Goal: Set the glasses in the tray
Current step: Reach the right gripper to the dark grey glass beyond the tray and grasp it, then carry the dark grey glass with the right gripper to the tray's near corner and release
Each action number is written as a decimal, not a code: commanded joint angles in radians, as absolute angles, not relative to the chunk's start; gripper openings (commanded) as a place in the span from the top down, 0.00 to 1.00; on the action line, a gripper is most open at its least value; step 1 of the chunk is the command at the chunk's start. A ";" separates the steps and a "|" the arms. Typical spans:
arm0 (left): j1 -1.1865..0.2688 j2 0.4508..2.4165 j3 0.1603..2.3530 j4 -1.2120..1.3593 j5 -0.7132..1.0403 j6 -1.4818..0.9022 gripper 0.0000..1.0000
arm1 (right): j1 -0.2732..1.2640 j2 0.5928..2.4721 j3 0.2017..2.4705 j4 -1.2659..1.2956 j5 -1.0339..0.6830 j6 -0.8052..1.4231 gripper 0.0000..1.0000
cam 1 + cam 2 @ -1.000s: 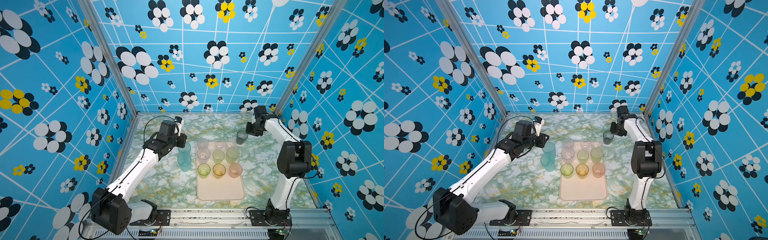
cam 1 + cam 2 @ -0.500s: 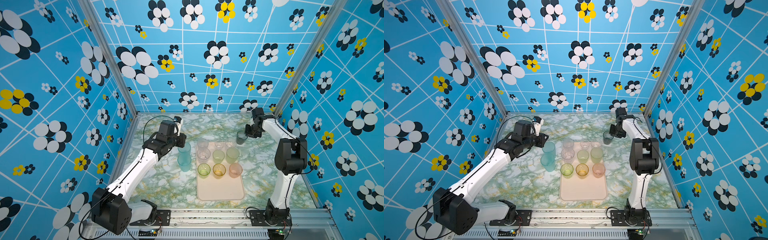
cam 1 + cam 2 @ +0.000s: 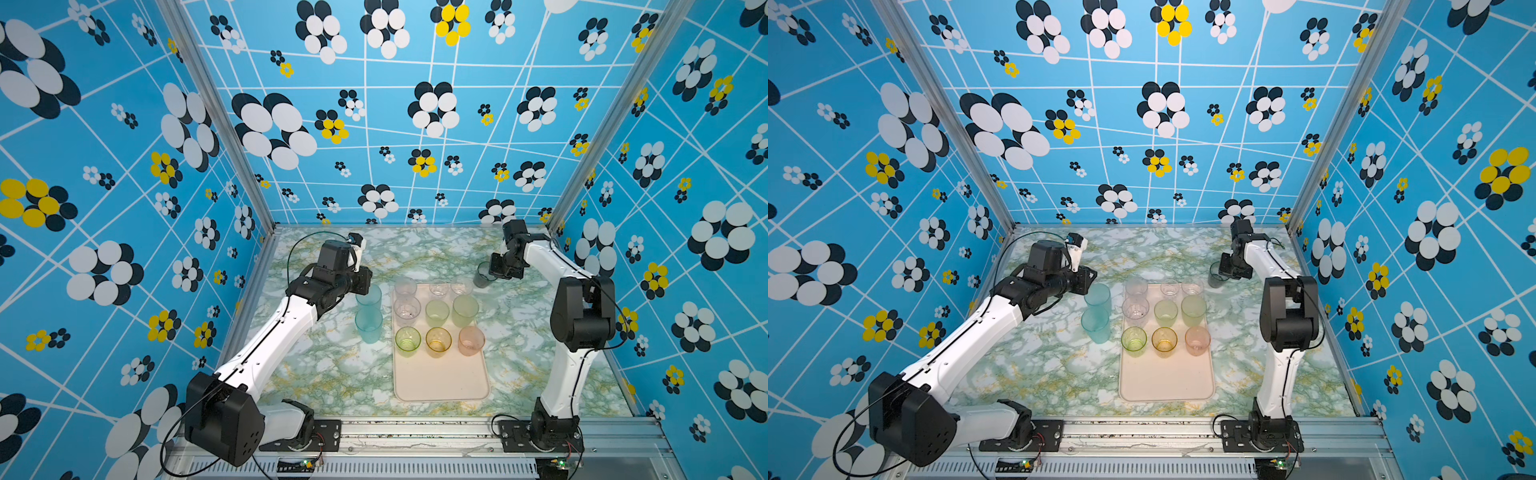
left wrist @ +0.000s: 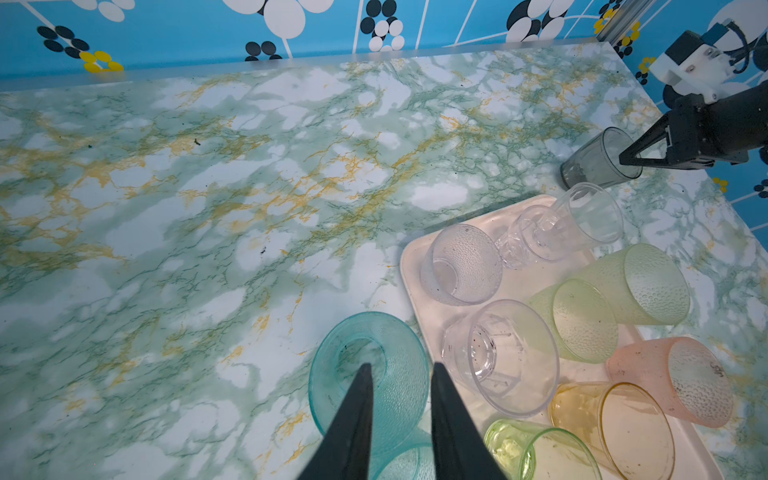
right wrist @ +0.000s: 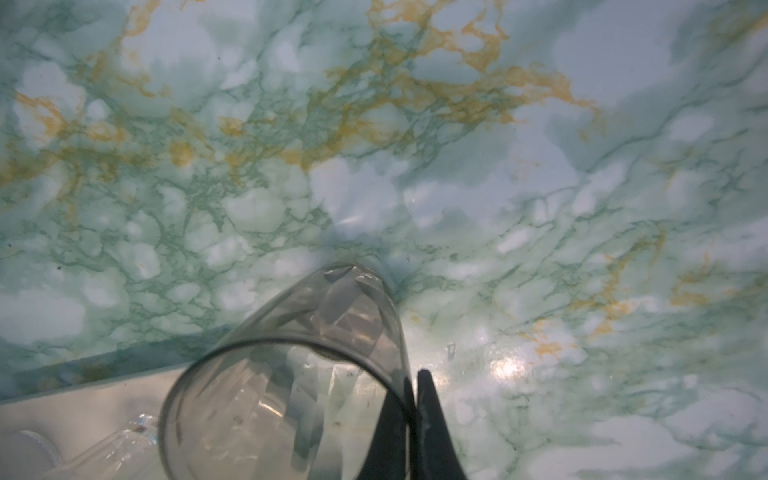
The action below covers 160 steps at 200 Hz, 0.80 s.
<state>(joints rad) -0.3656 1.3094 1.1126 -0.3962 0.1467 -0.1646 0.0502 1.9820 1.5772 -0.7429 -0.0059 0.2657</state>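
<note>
smoky glass [image 3: 482,276] just beside tray [image 3: 440,382], clear tumblers [image 3: 438,289] crowding nearest corner

Bright, even light from above fills both top views; we see only faint, soft shadows on the marbled tabletop [image 3: 332,374]. The left wrist view bends the tabletop's far edge and stretches the glasses [image 4: 582,324] at its margins, the left gripper [image 4: 399,368] a dark silhouette. In the right wrist view the smoky glass [image 5: 282,374] is blurred, a white glare patch beside it.
</note>
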 commanded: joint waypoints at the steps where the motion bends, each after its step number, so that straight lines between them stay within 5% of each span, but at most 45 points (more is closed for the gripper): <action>1: -0.357 1.324 1.097 -0.400 0.166 -0.155 0.73 | 0.054 1.810 1.477 -0.713 0.008 0.265 1.00; 38: -0.356 1.324 1.086 -0.401 0.162 -0.156 0.73 | 0.107 1.505 1.325 -0.754 0.013 0.251 1.00; 87: -0.355 1.306 1.084 -0.407 0.173 -0.157 0.73 | 0.357 1.175 1.282 -0.997 0.135 0.257 1.00; 160: -0.343 1.251 1.080 -0.459 0.167 -0.150 0.73 | 0.857 1.035 1.123 -1.282 0.277 0.577 1.00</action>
<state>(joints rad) -0.3561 1.2934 1.0897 -0.4152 0.1612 -0.1646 0.7349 1.0176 1.1931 -1.1416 0.1860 0.4072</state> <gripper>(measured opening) 0.272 0.056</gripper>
